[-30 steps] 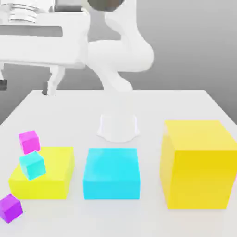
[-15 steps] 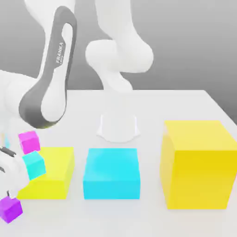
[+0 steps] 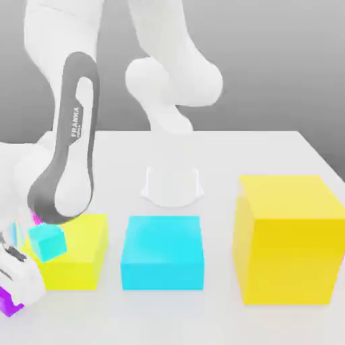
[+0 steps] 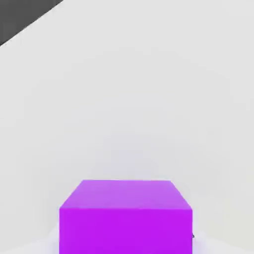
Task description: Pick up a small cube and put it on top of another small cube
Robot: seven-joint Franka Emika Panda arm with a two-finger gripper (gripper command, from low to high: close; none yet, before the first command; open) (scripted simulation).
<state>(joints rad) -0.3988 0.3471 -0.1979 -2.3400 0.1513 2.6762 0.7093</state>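
Observation:
The small cube (image 3: 6,305), violet-purple, lies on the white table at the front corner on the exterior view's left, mostly covered by my hand. My gripper (image 3: 15,288) has come down right over it and is shut on it. In the hand view the small cube (image 4: 126,216) sits close up and centred, resting on the table. A cyan small cube (image 3: 47,242) rests tilted on the low yellow block (image 3: 77,259) just behind my hand. A sliver of a magenta small cube (image 3: 34,217) peeks out from behind my forearm.
A cyan block (image 3: 162,251) stands in the middle of the table (image 3: 269,151). A tall yellow block (image 3: 286,239) stands on the exterior view's right. The arm's white base (image 3: 172,185) stands behind them, and my forearm (image 3: 64,168) leans over the left side.
The arm swung down from high up to the violet cube at the front left. The gripper went from open to shut around it, and my forearm now hides most of the magenta cube.

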